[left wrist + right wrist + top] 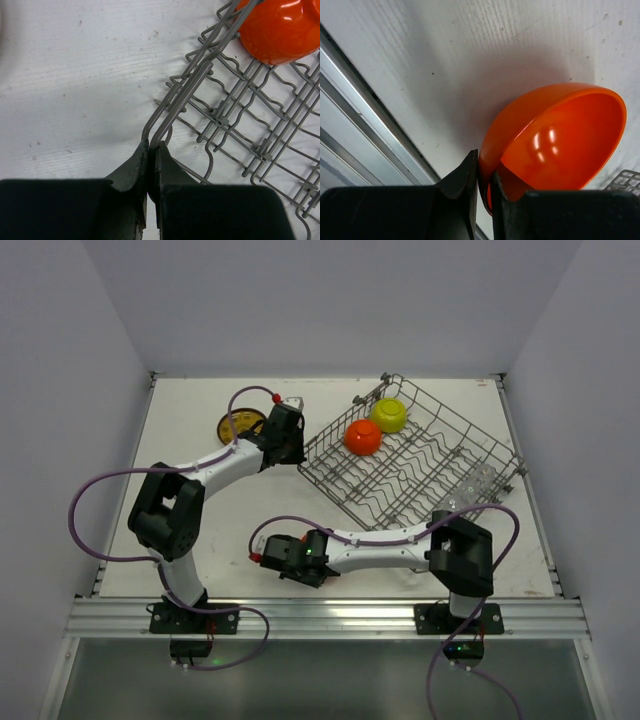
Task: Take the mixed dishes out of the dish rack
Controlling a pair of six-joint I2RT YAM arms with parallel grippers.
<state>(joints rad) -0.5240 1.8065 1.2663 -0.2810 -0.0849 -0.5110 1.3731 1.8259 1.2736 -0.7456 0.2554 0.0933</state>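
Observation:
The grey wire dish rack (420,472) stands skewed at the middle right. It holds an orange bowl (362,437), a yellow-green bowl (389,415) and clear glasses (476,484) in its near right corner. My left gripper (296,450) is shut on the rack's rim wire (172,107) at its left corner; the left wrist view shows the gripper (153,145) and the racked orange bowl (280,30). My right gripper (268,558) is shut (485,167) on the rim of a second orange bowl (560,135), low over the table's near edge. The patterned plate (236,426) lies behind the left arm. No beige plates show.
The aluminium rail (320,618) runs along the table's near edge, close beside the held bowl in the right wrist view (365,115). White walls enclose the table at the back and both sides. The right arm lies stretched leftward along the near edge.

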